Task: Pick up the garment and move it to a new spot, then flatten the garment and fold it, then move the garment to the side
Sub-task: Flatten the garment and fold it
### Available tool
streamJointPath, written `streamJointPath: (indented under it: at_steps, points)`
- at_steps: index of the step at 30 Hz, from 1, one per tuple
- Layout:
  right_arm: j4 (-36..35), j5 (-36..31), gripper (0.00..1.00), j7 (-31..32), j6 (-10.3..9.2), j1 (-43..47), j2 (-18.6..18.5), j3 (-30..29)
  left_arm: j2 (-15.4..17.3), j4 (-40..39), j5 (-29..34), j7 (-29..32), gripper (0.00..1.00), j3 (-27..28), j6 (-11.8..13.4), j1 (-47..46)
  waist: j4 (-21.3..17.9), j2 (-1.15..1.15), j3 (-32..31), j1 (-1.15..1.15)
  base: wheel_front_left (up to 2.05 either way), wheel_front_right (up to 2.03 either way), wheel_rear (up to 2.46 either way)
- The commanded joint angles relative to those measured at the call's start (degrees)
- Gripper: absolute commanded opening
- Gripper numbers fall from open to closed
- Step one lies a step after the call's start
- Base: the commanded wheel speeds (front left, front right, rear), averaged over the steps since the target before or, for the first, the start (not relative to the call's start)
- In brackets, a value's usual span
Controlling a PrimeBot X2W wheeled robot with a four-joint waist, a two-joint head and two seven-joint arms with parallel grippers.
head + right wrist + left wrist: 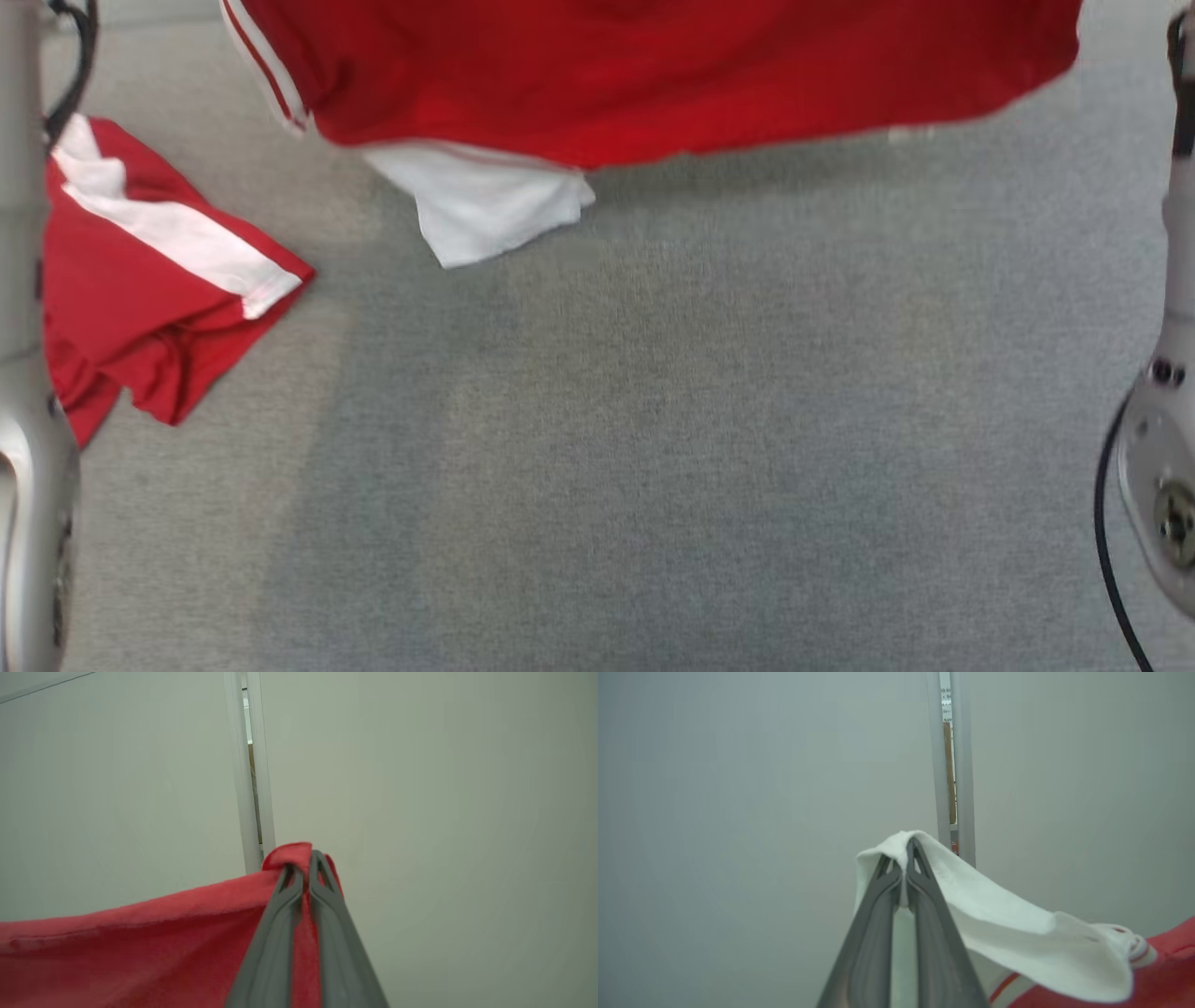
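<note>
We hold the red garment (653, 75) stretched in the air between both arms, above the far part of the grey table (700, 420). Our left end effector (903, 858) is pinched tight on its white corner (994, 914). Our right end effector (303, 861) is clamped fully closed on a red edge. Another red-and-white cloth (159, 280) lies crumpled on the table at the left.

Your robot's left forearm (21, 280) and right forearm (1167, 439) are pale silver, with a black cable (1109, 532); left hand (903, 856) and right hand (303, 863) have long dark-grey fingers (866, 956).
</note>
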Motion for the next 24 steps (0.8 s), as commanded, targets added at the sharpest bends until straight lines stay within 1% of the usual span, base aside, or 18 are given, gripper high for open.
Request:
streamJointPath:
  at_steps: [1, 6, 9, 12, 14, 15, 16, 19, 24]
  points:
    - [3.0, -1.0, 0.0, -1.7, -0.07, -3.7, 0.3, -0.9, -0.2, 2.1, 1.1, -1.1, 0.0, 0.2, 0.8, -3.6, -3.6, 0.0, 12.8, 0.0, 0.0, 0.0, 0.0]
    - [14.6, -3.8, 0.0, -10.3, -0.07, -16.0, 1.5, -5.1, -2.0, 11.0, 2.7, -8.2, 0.0, 1.4, 3.8, -14.8, -3.7, 0.0, 17.7, 0.0, 0.0, 0.0, 0.0]
    - [19.6, -5.2, 0.0, -15.4, -0.07, -21.5, 1.4, -8.1, -2.9, 15.1, 3.9, -13.9, 0.0, 1.6, 4.7, -20.8, -3.4, 0.0, 19.5, 0.0, 0.0, 0.0, 0.0]
    - [22.2, -5.3, 0.0, -17.3, -0.08, -23.7, 1.7, -10.1, -4.2, 18.6, 3.4, -18.7, 0.0, 2.1, 4.9, -23.9, -3.0, 0.0, 20.4, 0.0, 0.0, 0.0, 0.0]
    - [23.1, -5.2, 0.0, -17.7, -0.08, -23.4, 1.6, -10.4, -5.0, 20.8, 3.2, -20.5, 0.0, 2.2, 4.3, -24.7, -2.3, 0.0, 20.8, 0.0, 0.0, 0.0, 0.0]
    - [22.7, -5.0, 0.0, -17.7, -0.07, -22.7, 1.5, -10.6, -5.2, 22.0, 3.1, -21.2, 0.0, 2.4, 4.8, -24.8, -2.0, 0.0, 21.0, 0.0, 0.0, 0.0, 0.0]
    - [22.6, -4.9, 0.0, -17.7, -0.08, -21.8, 1.5, -10.8, -5.5, 22.6, 3.1, -21.7, 0.0, 2.3, 4.6, -24.6, -1.7, 0.0, 21.1, 0.0, 0.0, 0.0, 0.0]
    - [22.2, -4.2, 0.0, -17.7, -0.08, -18.4, 1.4, -11.4, -6.6, 24.5, 3.2, -22.7, 0.0, 1.7, 3.2, -22.5, -0.9, 0.0, 20.9, 0.0, 0.0, 0.0, 0.0]
    - [22.4, -3.3, 0.0, -17.7, -0.08, -11.5, 1.6, -11.0, -7.0, 24.5, 3.3, -23.1, 0.0, 2.0, 1.5, -17.8, -0.2, 0.0, 19.7, 0.0, 0.0, 0.0, 0.0]
